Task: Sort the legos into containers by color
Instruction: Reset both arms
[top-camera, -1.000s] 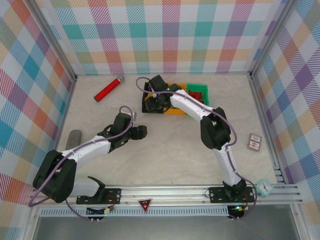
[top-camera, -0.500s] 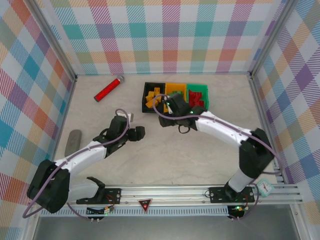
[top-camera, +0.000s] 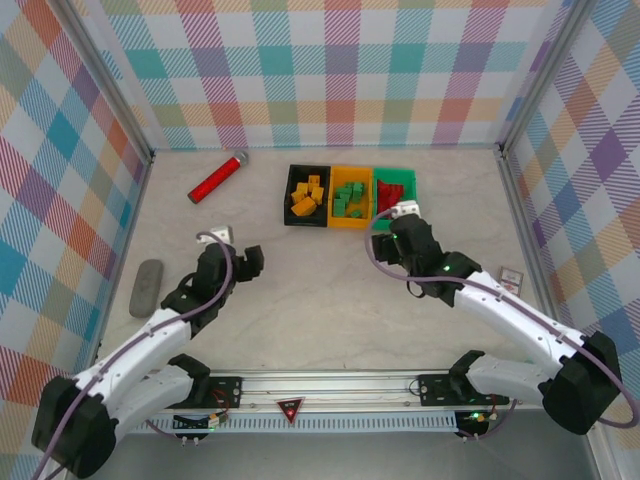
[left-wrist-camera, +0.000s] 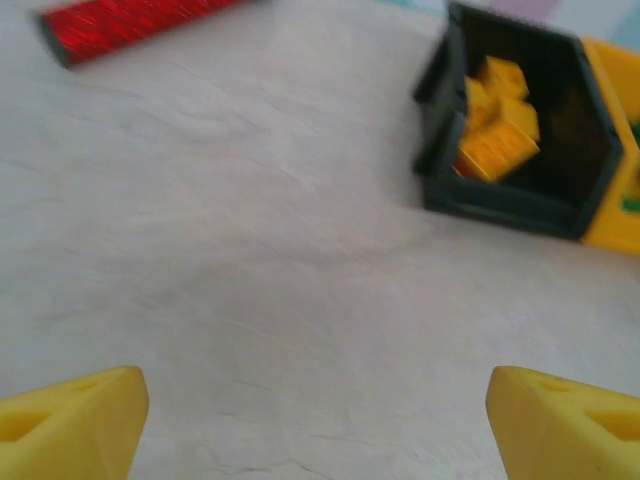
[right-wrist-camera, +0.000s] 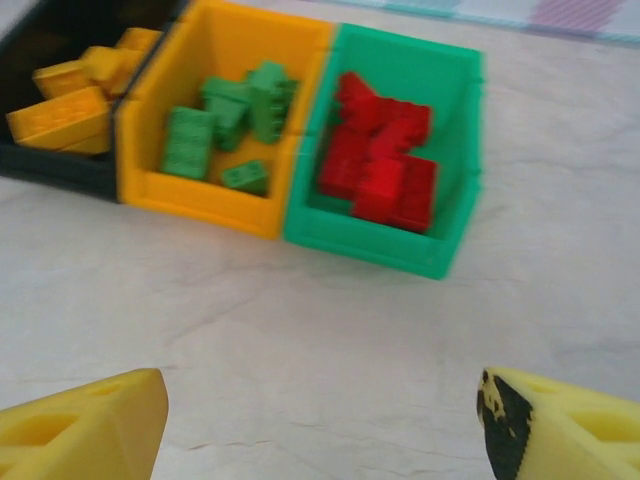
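Legos (top-camera: 349, 197) are sitting sorted in the containers (top-camera: 350, 225) at upper centre of the overhead frame; the right tool (top-camera: 390, 235), nearer and just below them, and the left tool (top-camera: 247, 260) are both gaping wide, holding nothing.

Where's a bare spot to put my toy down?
Biggest bare patch: the middle of the table, between the left fingers and right fingers, in front of the containers. Also between the red cylinder and the black bin. Crowded: inside the containers, full of legos.
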